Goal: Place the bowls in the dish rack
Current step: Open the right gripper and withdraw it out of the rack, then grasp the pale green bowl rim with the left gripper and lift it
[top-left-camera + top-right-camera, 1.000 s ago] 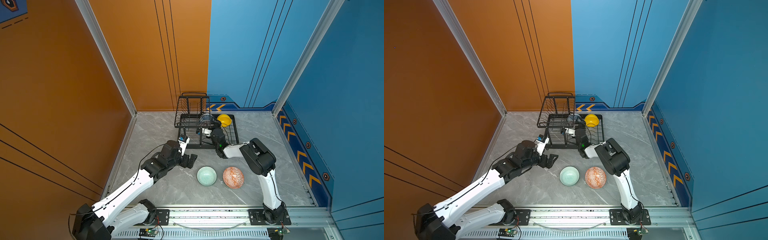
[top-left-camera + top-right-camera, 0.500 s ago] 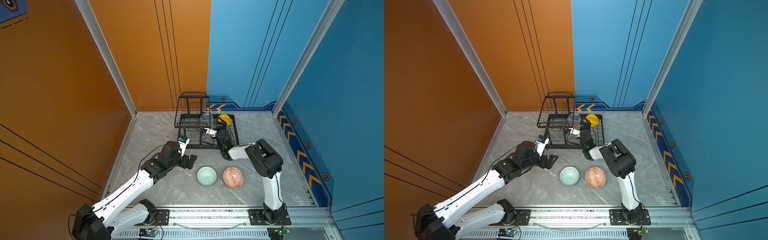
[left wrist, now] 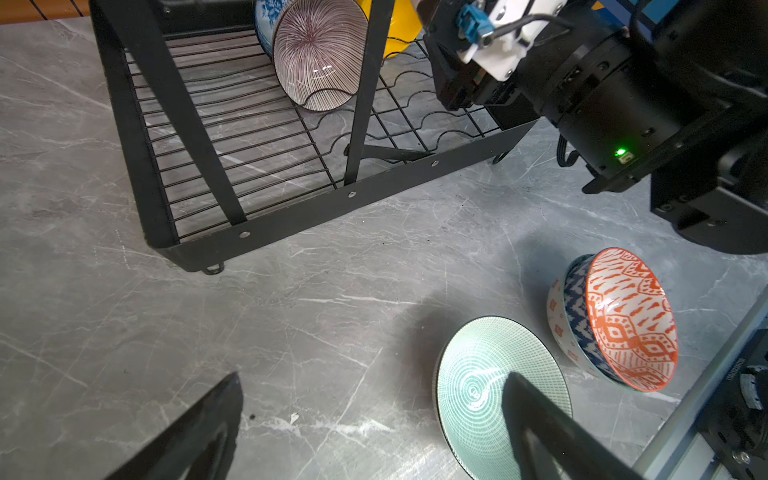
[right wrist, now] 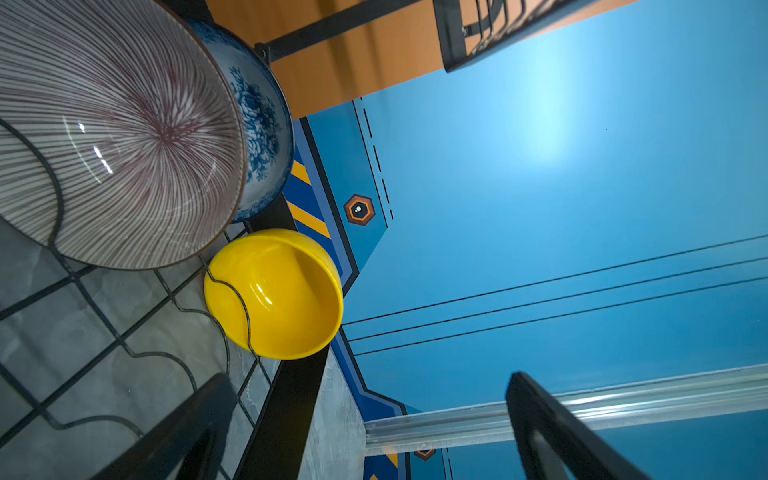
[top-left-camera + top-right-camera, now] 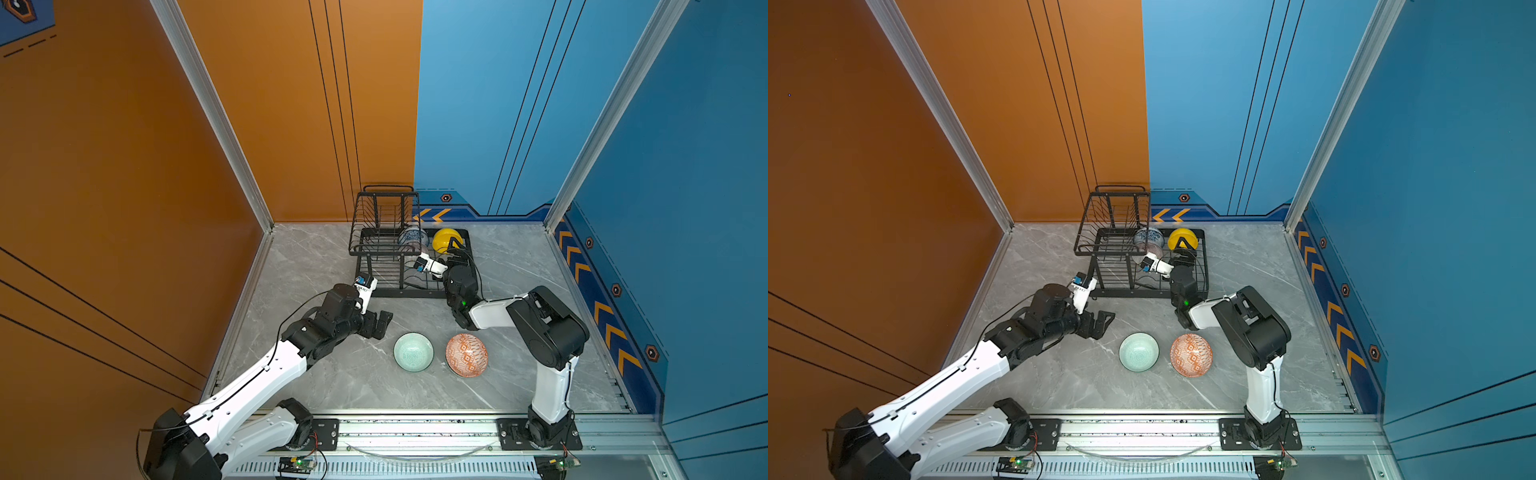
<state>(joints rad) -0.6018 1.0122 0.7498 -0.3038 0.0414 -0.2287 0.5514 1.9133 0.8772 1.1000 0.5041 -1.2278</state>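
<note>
The black wire dish rack (image 5: 415, 293) (image 5: 1125, 293) (image 3: 332, 208) stands at the back. In its lower tier, a pinkish striped bowl (image 3: 318, 54) (image 4: 116, 137) leans against a blue-white floral bowl (image 5: 411, 237) (image 5: 1148, 237) (image 4: 259, 137). A yellow bowl (image 5: 444, 239) (image 5: 1181, 237) (image 4: 274, 295) stands on edge beside them. On the table, a mint bowl (image 5: 413, 351) (image 5: 1138, 351) (image 3: 478, 374) sits upright next to an orange-white bowl (image 5: 466, 355) (image 5: 1191, 355) (image 3: 631, 320) nested in another bowl. My left gripper (image 5: 382, 322) (image 5: 1104, 322) (image 3: 374, 378) hangs open and empty just left of the mint bowl. My right gripper (image 5: 455, 253) (image 5: 1185, 249) (image 4: 368, 376) is open and empty over the rack, near the yellow bowl.
The rack's raised upper basket (image 5: 384, 224) holds nothing that shows. Orange and blue walls close in the grey marble table (image 5: 332, 374) on three sides. An aluminium rail (image 5: 415, 428) carrying both arm bases runs along the front edge.
My right gripper has shifted to the right inside the rack, away from the striped bowl and toward the yellow one. The left arm and the bowls have stayed put.
</note>
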